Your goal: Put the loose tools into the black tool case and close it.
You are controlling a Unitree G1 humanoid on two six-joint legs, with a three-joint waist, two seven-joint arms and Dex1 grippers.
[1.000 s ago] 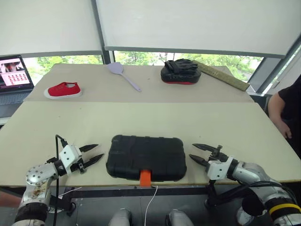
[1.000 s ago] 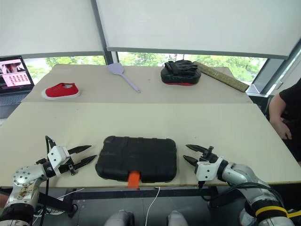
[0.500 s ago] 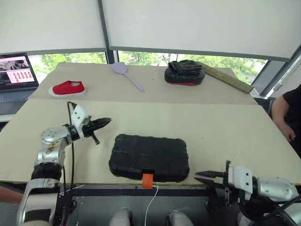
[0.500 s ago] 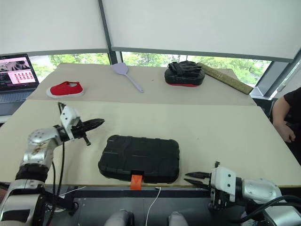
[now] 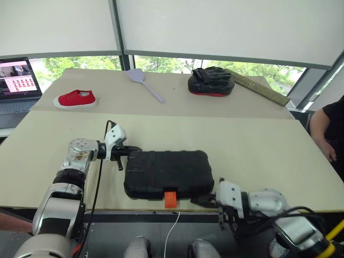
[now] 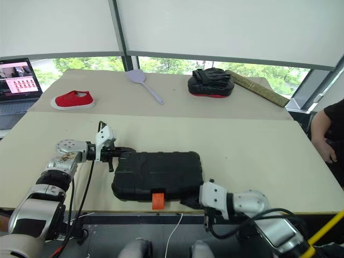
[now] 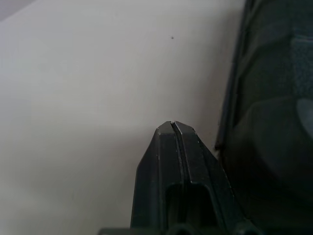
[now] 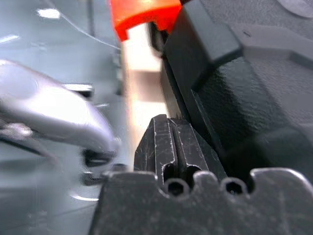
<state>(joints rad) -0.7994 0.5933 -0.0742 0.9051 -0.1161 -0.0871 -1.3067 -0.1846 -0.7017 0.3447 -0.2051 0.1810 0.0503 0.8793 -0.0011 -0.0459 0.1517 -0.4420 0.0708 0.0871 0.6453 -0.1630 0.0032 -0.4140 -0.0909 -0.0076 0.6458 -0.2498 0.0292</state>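
The black tool case (image 5: 166,173) lies closed near the table's front edge, with its orange latch (image 5: 170,199) hanging over that edge. My left gripper (image 5: 134,150) is shut and empty, its tip against the case's far left corner. In the left wrist view its fingertips (image 7: 172,126) meet beside the case's rim (image 7: 234,98). My right gripper (image 5: 200,201) is shut and empty, low at the case's front right corner. The right wrist view puts its tip (image 8: 168,122) under the case's edge (image 8: 234,93), near the latch (image 8: 144,14). The loose tools are out of view.
On the far table lie a red shoe (image 5: 75,99), a grey spatula (image 5: 142,83), a black-and-red mitt (image 5: 210,81) and a long tan board (image 5: 263,88). A laptop (image 5: 16,78) stands at far left. A person (image 5: 328,129) sits at the right edge.
Both grippers have shut. The left one rose and swung in to the case's far left corner. The right one dropped to the table's front edge and slid left to the case's front right corner.
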